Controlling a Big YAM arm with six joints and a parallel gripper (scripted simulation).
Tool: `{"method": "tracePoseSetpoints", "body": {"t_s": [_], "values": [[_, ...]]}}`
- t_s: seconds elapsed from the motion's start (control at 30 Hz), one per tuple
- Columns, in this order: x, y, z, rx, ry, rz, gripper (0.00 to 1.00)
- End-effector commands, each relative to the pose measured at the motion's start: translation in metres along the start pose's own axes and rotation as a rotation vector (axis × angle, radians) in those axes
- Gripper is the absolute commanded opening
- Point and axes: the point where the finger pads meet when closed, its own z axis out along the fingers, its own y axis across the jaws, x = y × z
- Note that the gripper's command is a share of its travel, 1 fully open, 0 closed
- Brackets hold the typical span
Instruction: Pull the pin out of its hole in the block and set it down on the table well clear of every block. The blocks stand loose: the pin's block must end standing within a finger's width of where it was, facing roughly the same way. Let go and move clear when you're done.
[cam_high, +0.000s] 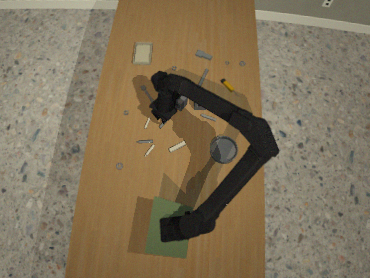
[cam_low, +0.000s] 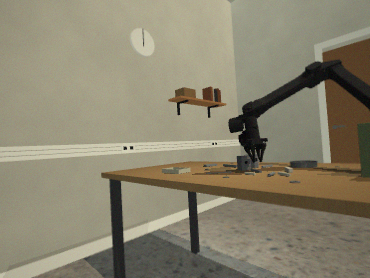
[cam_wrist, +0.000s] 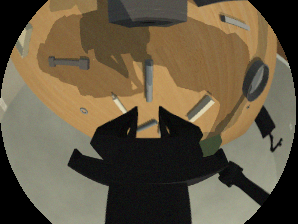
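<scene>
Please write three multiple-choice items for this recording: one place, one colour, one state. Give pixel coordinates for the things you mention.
1. In the top view, the round grey dish (cam_high: 223, 162) (cam_low: 303, 164) (cam_wrist: 248, 93) lies:
A) on the green panel
B) above and right of the green panel (cam_high: 167, 240) (cam_low: 365, 150) (cam_wrist: 211, 145)
C) in the pale tray

2. The small dark-ended stick (cam_high: 228, 86) is mainly:
A) yellow
B) red
C) blue

3. The black gripper (cam_high: 161, 123) (cam_low: 256, 159) (cam_wrist: 148, 109) is:
A) shut on a block
B) shut on nothing
C) open, holding nothing

Key:
1 B: the top view shows it there.
2 A: its body is yellow in the top view.
3 C: its fingertips stand apart in the wrist view, the grey metal pin (cam_wrist: 149, 82) beyond them.
</scene>
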Motion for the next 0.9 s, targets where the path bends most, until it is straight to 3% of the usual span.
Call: {"method": "tracePoseSetpoints", "body": {"t_s": [0.0,0.27,0.7,0.87], "values": [[-0.01,0.014,-0.031,-0.043,-0.038,0.012,0.32],[-0.008,0.016,-0.056,-0.052,-0.043,0.015,0.32],[-0.007,0.016,-0.059,-0.053,-0.043,0.016,0.32],[-0.005,0.016,-0.069,-0.053,-0.042,0.017,0.32]]}}
